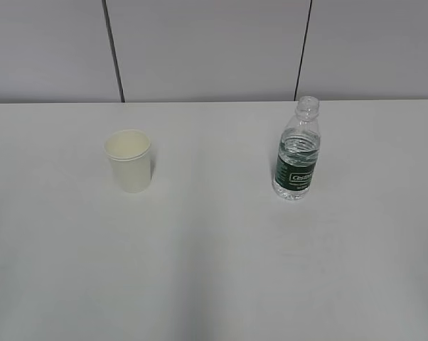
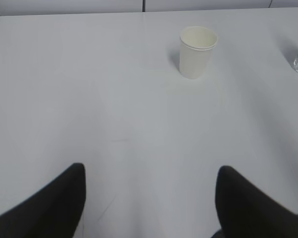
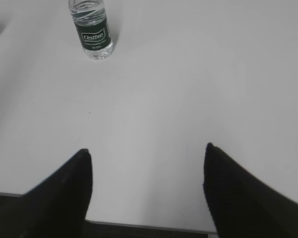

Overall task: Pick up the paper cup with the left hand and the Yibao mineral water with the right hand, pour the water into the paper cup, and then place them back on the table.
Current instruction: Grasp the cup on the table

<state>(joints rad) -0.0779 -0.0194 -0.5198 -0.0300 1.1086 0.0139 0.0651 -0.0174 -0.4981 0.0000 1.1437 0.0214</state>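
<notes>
The left hand point(image 2: 151, 201) shows only its two black fingers point(image 2: 50, 208) at the bottom of the left wrist view, spread wide apart with bare white table point(image 2: 89, 89) between them and nothing in their span. The paper cup point(image 2: 197, 52) stands upright well ahead of those fingers and a little toward the right-hand one, apart from both — its open mouth shows a cream inside. The right hand point(image 3: 146, 191) is the same story: two dark fingers point(image 3: 65, 193) parted wide, holding nothing, well above the table. The Yibao mineral water point(image 3: 92, 29) stands upright far ahead of them, roughly in line with the left-hand finger, its dark green label with white lettering facing the wrist camera. In the exterior view neither hand appears — the cup point(image 1: 129, 160) sits on the left and the capless bottle point(image 1: 298, 153), partly filled with clear water, on the right, well apart from each other, both resting on the tabletop.
</notes>
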